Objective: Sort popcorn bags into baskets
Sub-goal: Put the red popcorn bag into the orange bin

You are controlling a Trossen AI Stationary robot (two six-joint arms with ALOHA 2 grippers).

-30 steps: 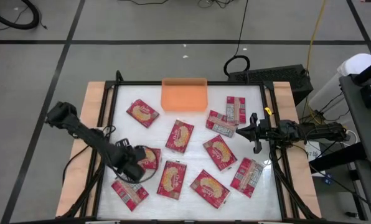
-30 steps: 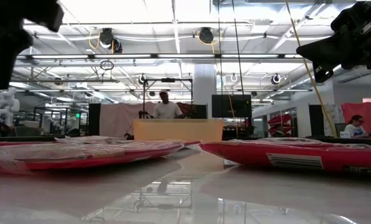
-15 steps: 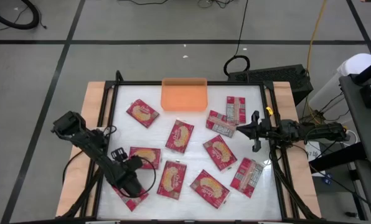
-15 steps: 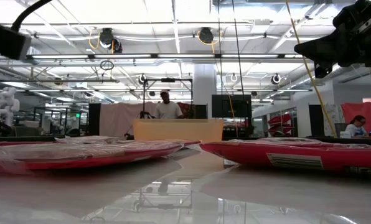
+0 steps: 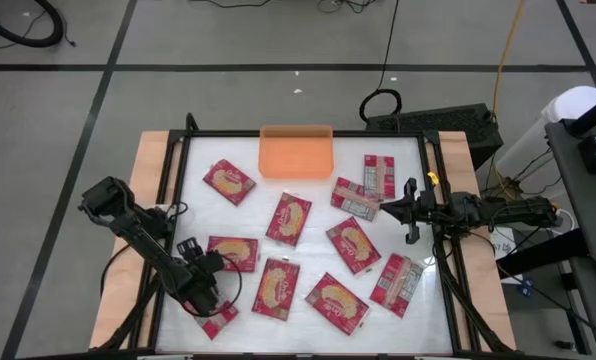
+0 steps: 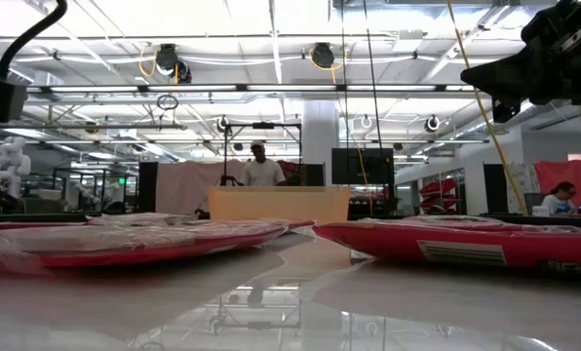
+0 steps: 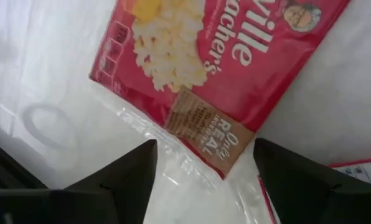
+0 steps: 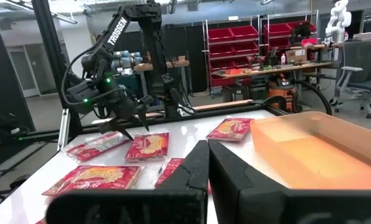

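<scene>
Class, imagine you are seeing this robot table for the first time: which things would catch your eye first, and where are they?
Red popcorn bags lie scattered across the white table, and the empty orange basket sits at its far edge. The left end effector hangs open over a bag at the near left corner. The right end effector, shut, waits over the right side.

Table [image 6: 300, 302]: glossy white top, smooth, mirrors ceiling lights; pale wood border [image 5: 150, 160]. Bags [image 7: 216, 68]: shiny red plastic film, clear crinkled seam at the end. Tray [image 8: 310, 149]: matt orange plastic, smooth walls.
</scene>
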